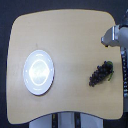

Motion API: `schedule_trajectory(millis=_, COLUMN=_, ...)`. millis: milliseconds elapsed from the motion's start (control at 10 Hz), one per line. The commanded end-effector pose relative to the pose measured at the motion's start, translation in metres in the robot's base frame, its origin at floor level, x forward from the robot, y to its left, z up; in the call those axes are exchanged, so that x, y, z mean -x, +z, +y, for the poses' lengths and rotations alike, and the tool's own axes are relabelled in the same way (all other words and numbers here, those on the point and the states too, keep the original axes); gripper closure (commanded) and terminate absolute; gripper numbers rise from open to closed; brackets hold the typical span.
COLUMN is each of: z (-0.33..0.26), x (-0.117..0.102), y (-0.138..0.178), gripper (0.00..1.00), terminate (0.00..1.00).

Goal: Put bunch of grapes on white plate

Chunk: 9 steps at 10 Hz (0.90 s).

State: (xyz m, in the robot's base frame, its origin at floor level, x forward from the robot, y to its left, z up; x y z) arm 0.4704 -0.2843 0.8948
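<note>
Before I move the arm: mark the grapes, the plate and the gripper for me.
bunch of grapes (100, 73), exterior view, middle of the dark cluster.
white plate (38, 71), exterior view, shallow centre.
gripper (111, 37), exterior view, grey body near the table's edge; fingertips too blurred to make out.

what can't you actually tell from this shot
- Gripper: in the exterior view it is a blurred grey shape; whether it is open or shut cannot be told.
- The arm behind it is cut off by the exterior view's right edge.
- Bunch of grapes: single grapes and the green bit at its side are too small and blurred to sort out.
- White plate: glare washes out its centre.
- Table: its near edge is cut by the frame's bottom.
</note>
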Motion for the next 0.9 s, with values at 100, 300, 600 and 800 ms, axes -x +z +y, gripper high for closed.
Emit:
schedule_trajectory(millis=100, z=-0.015, x=0.019, y=-0.038, gripper=0.00, terminate=0.00)
schedule_trajectory(millis=300, z=-0.014, x=0.026, y=-0.056, gripper=0.00, terminate=0.00)
schedule_trajectory(millis=600, z=-0.016, x=0.037, y=-0.077, gripper=0.00, terminate=0.00)
schedule_trajectory(millis=800, z=-0.020, x=0.048, y=-0.094, gripper=0.00, terminate=0.00)
